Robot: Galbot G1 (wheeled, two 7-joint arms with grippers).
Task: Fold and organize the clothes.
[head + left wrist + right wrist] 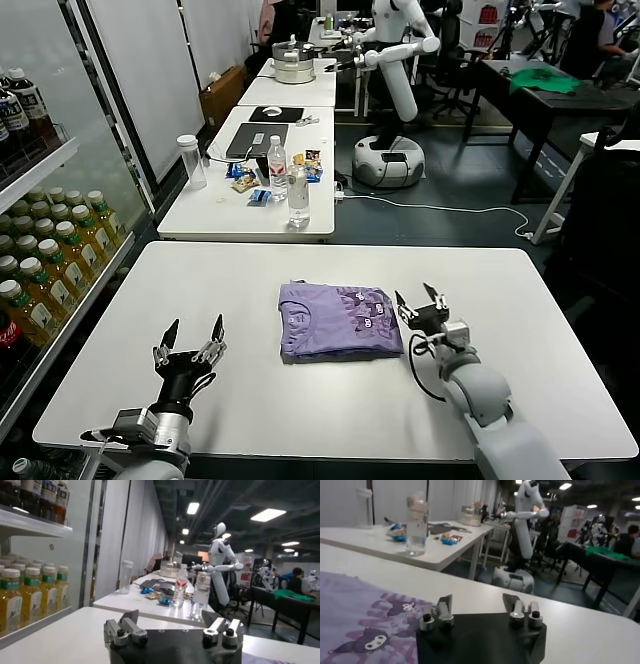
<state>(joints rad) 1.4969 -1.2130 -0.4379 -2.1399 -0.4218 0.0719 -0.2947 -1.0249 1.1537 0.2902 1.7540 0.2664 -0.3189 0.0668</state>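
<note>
The lavender T-shirt [340, 320] lies folded into a flat rectangle on the white table [230, 290], its dark printed marks facing up; part of it [365, 625] also shows in the right wrist view. My right gripper [419, 297] stands open just off the shirt's right edge, nothing between its fingers [445, 606]. It is seen from behind in its own view [477, 605]. Well to the left of the shirt, near the table's front, my left gripper [190, 337] is open and empty, fingertips up. In the left wrist view [172, 619] it points at the far tables.
A second table [250, 195] beyond holds two water bottles [298, 195], snacks and a laptop. Shelves of drink bottles [50, 260] line the left side. A white robot [395, 60] and a dark desk with a green cloth [545, 80] stand farther back.
</note>
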